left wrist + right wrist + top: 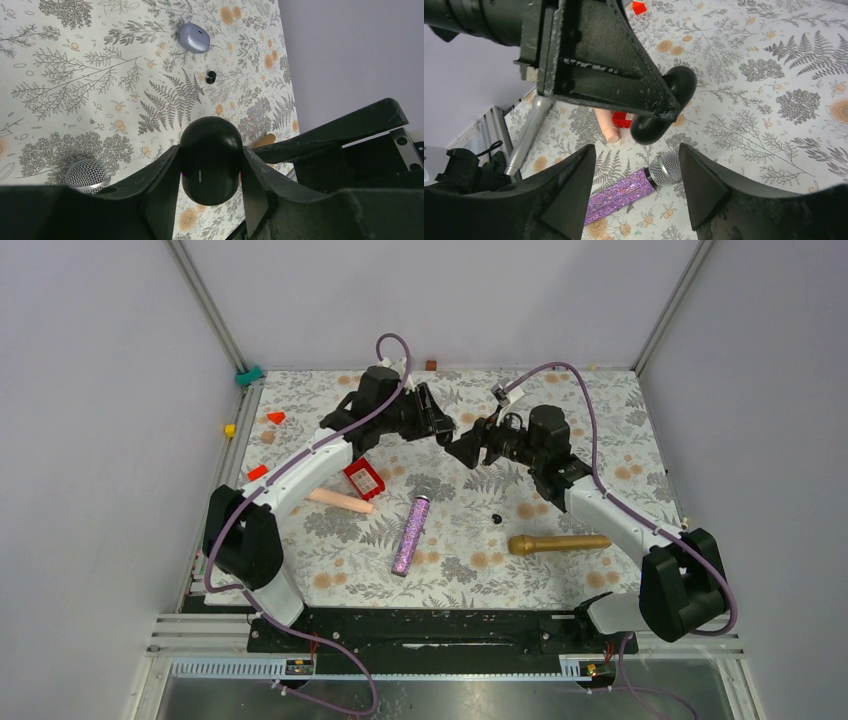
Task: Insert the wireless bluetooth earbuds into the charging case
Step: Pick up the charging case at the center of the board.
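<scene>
- Black oval case (210, 167) hangs in the air above the table (610, 410), pinched between the two fingers of the left gripper (210, 150). A small pale line marks its front.
- Left jaws are closed on the case, one finger pressing each side.
- Right gripper (636, 152) faces the left gripper over the far middle of the table. Its jaws stand apart with nothing between them.
- Seen from the right wrist, the case sits just beyond the right fingertips and does not touch them.
- One tiny black earbud (496, 517) lies loose on the flowered cloth, nearer the arm bases than the two grippers and apart from both.
- Lilac pod (194, 38), smooth and rounded, lies on the cloth near the earbud without touching it.
- Purple microphone (411, 535), covered in glitter, lies near the middle of the table with its mesh head toward the grippers.
- Gold microphone (558, 543) lies to the right of the purple one, and the earbud rests between the two.
- Red box (364, 480) and peach cylinder (340, 501) lie close together beside the left arm.
- Red wedge (276, 417) and yellow block (230, 430) sit near the far left edge.
</scene>
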Motion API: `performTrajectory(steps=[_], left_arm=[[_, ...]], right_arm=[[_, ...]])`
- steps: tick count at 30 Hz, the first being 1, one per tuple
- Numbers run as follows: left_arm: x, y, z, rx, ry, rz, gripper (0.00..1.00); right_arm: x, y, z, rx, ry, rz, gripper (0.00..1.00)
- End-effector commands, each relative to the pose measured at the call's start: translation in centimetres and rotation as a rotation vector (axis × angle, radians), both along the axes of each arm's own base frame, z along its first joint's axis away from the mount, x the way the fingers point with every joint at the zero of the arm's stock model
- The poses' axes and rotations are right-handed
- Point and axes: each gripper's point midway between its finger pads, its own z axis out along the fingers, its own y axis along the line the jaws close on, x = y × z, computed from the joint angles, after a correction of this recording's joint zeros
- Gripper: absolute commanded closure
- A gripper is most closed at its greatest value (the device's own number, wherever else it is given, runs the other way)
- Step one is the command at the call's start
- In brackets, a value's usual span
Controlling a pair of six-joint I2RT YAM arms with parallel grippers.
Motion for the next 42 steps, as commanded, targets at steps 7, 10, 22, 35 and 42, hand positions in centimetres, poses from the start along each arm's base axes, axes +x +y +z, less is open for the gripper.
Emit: performTrajectory(steps=[7, 10, 22, 35, 42], left_arm=[[-1.2, -1.1, 1.9, -0.046, -0.038, -0.020, 0.68], [-1.4, -1.5, 1.9, -0.050, -0.035, -0.032, 0.68], [-1.9, -1.9, 1.9, -0.058, -0.033, -0.051, 0.68], [-2.3, -2.2, 2.5, -0.069, -0.047, -0.080, 0.41], [-2.0, -1.3, 5.8, -0.060, -0.160, -0.111, 0.01]], right_arm=[[1.8, -0.1, 1.6, -0.054, -0.105, -0.063, 0.35], [1.7, 0.2, 1.2, -0.059, -0.094, -0.055, 0.35], [2.1, 0.5, 0.4, -0.074, -0.071, -0.068, 0.45], [1.8, 0.9, 0.9, -0.050, -0.067, -0.047, 0.81], [0.6, -0.2, 3.8, -0.052, -0.164, -0.040, 0.83]])
